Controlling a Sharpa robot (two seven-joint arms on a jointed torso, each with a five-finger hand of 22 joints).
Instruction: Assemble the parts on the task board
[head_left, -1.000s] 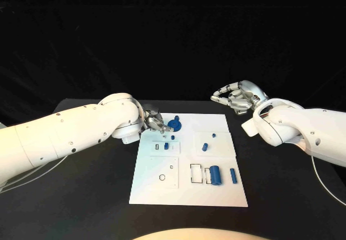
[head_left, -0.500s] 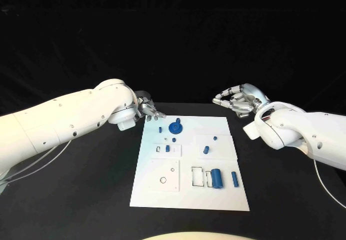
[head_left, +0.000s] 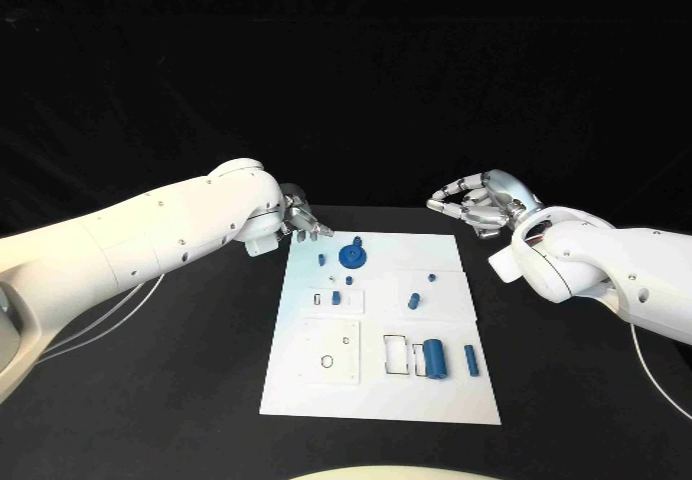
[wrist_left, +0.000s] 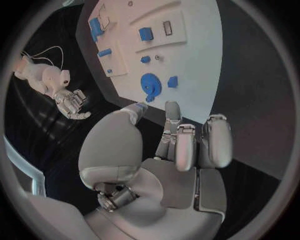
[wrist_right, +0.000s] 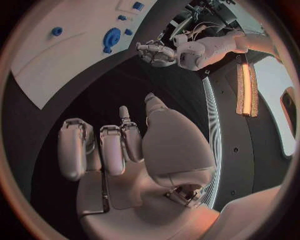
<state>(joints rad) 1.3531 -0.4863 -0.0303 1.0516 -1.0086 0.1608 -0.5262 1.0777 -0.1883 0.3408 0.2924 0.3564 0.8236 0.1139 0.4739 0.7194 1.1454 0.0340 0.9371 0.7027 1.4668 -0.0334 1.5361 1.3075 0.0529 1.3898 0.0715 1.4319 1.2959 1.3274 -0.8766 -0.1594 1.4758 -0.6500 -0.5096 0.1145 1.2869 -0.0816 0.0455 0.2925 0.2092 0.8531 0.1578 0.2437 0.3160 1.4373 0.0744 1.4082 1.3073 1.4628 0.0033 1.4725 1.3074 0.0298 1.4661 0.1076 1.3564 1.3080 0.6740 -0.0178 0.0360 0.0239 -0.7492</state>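
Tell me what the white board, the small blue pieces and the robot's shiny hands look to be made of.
The task board looks like matte white plastic, flat and glare-free. The blue parts seem moulded or printed plastic, evenly coloured. The left hand and right hand look like brushed metal with soft highlights, possibly coated plastic.

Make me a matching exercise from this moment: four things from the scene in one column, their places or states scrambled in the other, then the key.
Things
1. Round blue gear-like part
2. Large blue cylinder part
3. Left hand
4. Right hand

Places or states
A. Off the white task board, past its far right corner, fingers curled
B. Far end of the board
C. Near right section of the board
D. At the board's far left corner, holding nothing

Pairs: 1-B, 2-C, 3-D, 4-A
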